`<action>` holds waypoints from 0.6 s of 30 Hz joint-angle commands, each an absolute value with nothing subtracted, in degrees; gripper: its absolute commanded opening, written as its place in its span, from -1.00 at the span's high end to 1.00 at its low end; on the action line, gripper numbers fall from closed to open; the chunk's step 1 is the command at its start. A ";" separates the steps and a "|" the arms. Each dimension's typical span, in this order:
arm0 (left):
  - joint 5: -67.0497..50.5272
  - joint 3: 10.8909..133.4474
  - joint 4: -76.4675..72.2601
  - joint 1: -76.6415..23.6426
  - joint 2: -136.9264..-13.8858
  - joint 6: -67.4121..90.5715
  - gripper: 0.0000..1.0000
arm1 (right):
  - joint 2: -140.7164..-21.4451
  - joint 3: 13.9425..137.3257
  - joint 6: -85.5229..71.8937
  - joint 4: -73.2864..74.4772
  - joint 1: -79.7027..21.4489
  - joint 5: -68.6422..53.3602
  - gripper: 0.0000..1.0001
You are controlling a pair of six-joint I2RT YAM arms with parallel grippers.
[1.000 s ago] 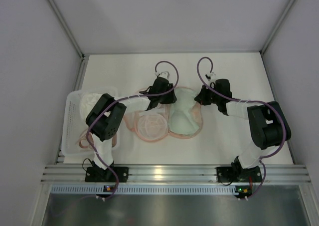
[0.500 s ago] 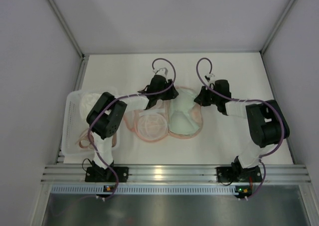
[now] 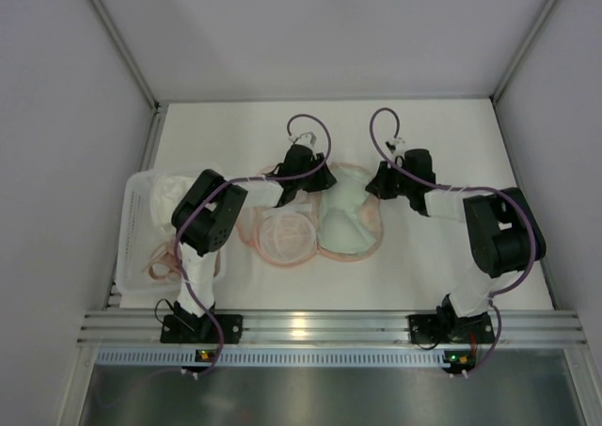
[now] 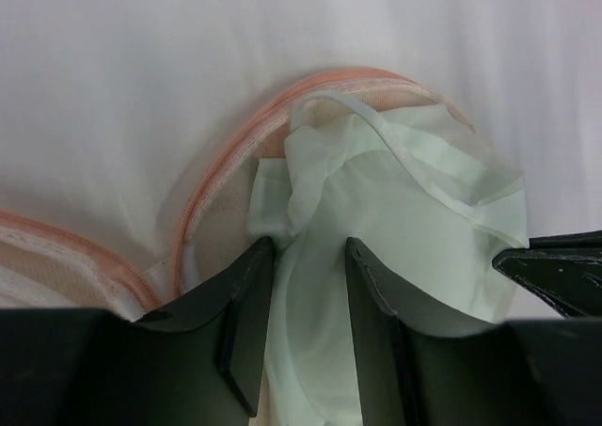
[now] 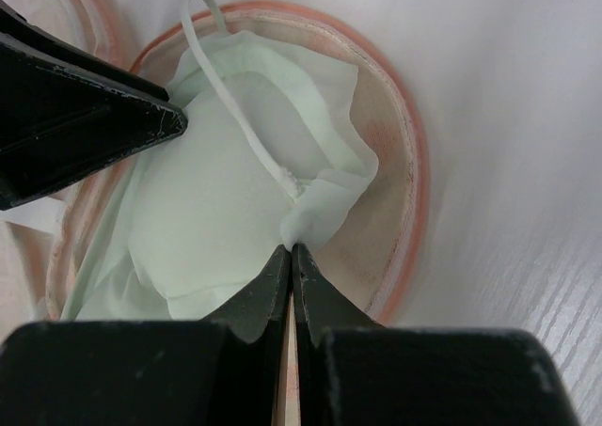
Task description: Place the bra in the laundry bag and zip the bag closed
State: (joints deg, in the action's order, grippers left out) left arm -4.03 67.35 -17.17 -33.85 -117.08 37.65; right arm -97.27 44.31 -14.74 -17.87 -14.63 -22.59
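The laundry bag lies open mid-table, with a pink zip edge and the mint-white bra in it. A round pale-pink mesh piece with a salmon rim, the bag's other half, lies on the left; its edge shows in the left wrist view. My left gripper is open over the bag's back edge, and its fingers straddle a fold of the bra. My right gripper is shut on a pinch of the bra inside the bag's right rim.
A white plastic basket holding white cloth stands at the left edge, with pink straps lying inside its near part. Grey walls close in the table on the left, right and back. The two grippers are close together over the bag.
My left gripper has shifted slightly back and left, and its elbow has moved right. The mint bra lies a little lower and flatter. My right gripper has hardly moved.
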 commanded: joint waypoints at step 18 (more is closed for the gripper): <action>-5.10 61.26 -22.67 -33.57 -111.53 35.69 1.00 | -89.13 56.33 -13.89 -0.20 -15.29 -20.75 -0.02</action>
State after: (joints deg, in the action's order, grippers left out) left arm -5.17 62.28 -20.51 -33.71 -114.54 37.36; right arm -94.70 51.13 -15.14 -5.52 -14.90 -21.39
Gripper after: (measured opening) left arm 0.012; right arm 0.470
